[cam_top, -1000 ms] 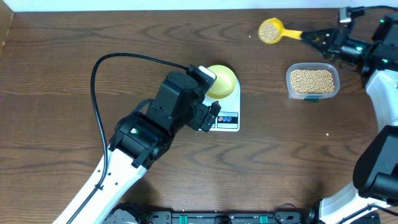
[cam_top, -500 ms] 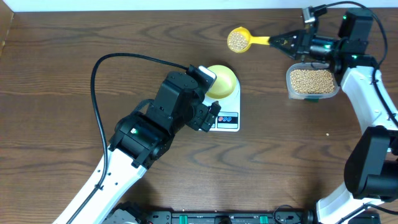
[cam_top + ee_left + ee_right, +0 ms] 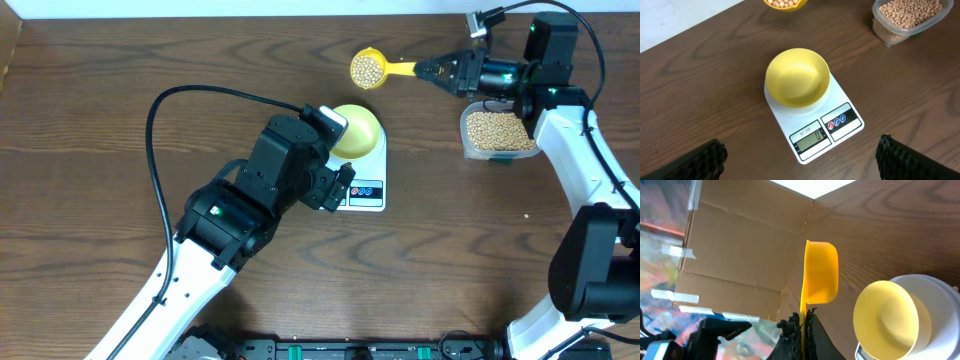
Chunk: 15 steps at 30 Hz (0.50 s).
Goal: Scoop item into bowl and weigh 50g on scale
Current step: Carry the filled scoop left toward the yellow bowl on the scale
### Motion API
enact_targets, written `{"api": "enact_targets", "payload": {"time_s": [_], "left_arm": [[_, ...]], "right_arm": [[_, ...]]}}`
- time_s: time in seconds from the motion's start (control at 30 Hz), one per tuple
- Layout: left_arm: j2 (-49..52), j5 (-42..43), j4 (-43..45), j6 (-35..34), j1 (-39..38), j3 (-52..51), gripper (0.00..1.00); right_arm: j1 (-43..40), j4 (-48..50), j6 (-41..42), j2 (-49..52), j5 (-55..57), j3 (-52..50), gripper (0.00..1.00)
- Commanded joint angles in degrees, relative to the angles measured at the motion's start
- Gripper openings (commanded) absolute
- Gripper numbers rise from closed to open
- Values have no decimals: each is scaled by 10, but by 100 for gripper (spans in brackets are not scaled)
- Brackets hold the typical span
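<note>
My right pincer (image 3: 428, 69) pinches the scoop (image 3: 392, 69) handle shut, level so the beans (image 3: 366, 68) don't spill; the bowl (image 3: 797, 77) lies just ahead; my left pincer (image 3: 801, 149) gapes empty.

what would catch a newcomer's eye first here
A yellow scoop full of beans, held by the right gripper over the far side of the table, stands out first. Nearer, an empty bowl sits on the scale, and a tub of more beans stands at the right.

"0" on display (image 3: 810, 139) of scale (image 3: 784, 118)
</note>
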Motion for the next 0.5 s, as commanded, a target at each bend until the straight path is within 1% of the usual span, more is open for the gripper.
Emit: {"api": "enact_targets", "payload": {"time_s": [0.0,0.33,0.47], "left_arm": [[-1,-7,-2,2,-2,-6,97],[-1,-7,-2,2,-2,-6,97],[-1,-7,-2,2,-2,-6,97]], "right_arm": [[14,1,-49,-1,-2,0,1],[28,-7,-87,-1,6,0,1],[30,-35,-114,-1,29,0,1]]}}
